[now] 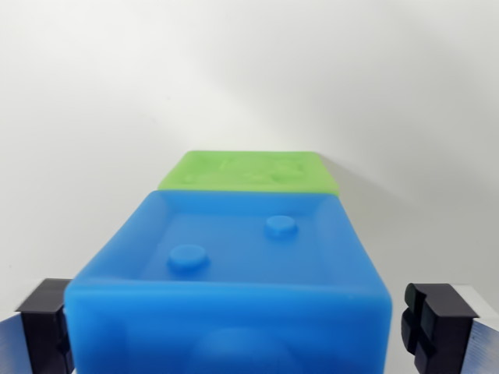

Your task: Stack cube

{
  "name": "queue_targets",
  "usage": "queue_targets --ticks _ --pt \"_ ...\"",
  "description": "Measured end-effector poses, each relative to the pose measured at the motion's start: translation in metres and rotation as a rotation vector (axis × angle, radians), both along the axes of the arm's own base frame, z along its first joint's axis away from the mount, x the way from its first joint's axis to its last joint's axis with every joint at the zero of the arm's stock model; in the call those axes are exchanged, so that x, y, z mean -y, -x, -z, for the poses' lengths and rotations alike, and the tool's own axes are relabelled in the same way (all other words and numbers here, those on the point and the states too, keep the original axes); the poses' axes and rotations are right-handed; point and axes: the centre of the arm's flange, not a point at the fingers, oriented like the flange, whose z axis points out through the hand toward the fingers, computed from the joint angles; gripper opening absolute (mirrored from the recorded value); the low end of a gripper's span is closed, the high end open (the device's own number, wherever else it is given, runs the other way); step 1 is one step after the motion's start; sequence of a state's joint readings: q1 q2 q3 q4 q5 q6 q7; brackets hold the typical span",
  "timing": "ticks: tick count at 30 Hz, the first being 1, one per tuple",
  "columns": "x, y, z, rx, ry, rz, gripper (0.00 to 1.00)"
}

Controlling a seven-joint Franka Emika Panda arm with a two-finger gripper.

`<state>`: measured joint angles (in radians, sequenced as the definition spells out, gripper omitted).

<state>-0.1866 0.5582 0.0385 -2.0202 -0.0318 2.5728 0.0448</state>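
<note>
White worktop (249,70) fills the frame; lower centre, the tool (249,331) flanks the blue cube (234,280), grasp unclear, green cube (249,171) behind.

Blue cube (234,288), green cube (249,171)

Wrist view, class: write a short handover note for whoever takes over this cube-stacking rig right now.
Claw: fingers sit either side of the blue rubbery cube; the left one touches it, the right shows a small gap, so grip cannot be confirmed.
Green rubbery cube: just beyond the blue one, partly hidden by it, on the white surface.
Done: cubes lined up.
Left: confirm blue rests on green, then release.
</note>
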Motion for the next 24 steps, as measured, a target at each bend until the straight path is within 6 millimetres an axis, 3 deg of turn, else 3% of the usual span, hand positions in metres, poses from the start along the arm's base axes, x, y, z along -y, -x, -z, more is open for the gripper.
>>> queue_targets --ticks 11,24 --pt "0.0 0.0 -0.002 0.001 0.0 0.0 1.0" --pt "0.0 -0.001 -0.032 0.003 0.003 0.0 1.0"
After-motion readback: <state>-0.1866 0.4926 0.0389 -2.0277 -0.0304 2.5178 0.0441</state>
